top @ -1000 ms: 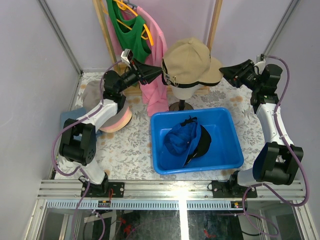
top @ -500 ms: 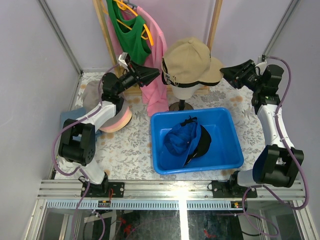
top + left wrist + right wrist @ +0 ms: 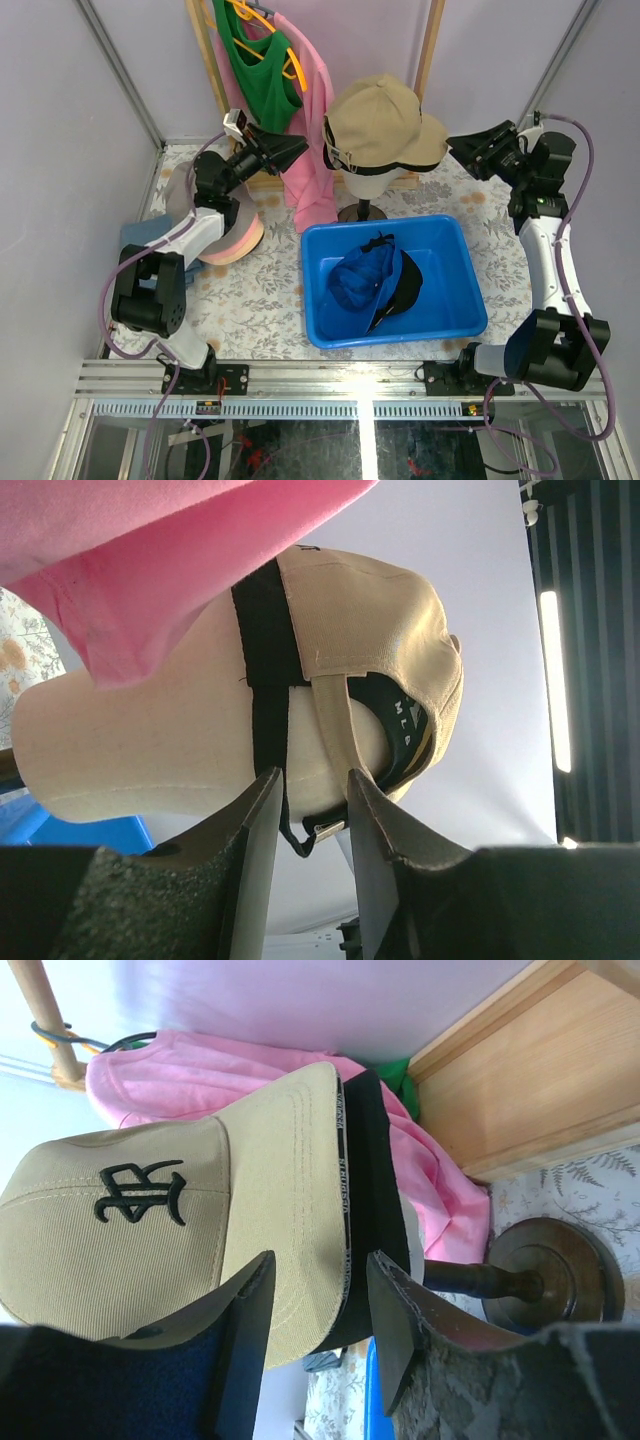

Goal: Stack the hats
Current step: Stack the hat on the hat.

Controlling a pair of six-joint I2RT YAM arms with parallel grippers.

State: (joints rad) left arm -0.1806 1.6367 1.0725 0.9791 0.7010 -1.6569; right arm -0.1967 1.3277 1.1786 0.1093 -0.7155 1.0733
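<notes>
I see a soft tan cloth baseball cap (image 3: 385, 118) with black letters on the cream dummy head (image 3: 372, 180). It sits between my left gripper (image 3: 298, 147) and right gripper (image 3: 458, 146), near both. Both grippers have their fingers apart.

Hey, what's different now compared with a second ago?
Both arms backed away from the khaki cap: the left arm pulled left, the right arm right, jaws open and empty. The cap remains on the mannequin head; the caps in the blue bin haven't moved.
</notes>
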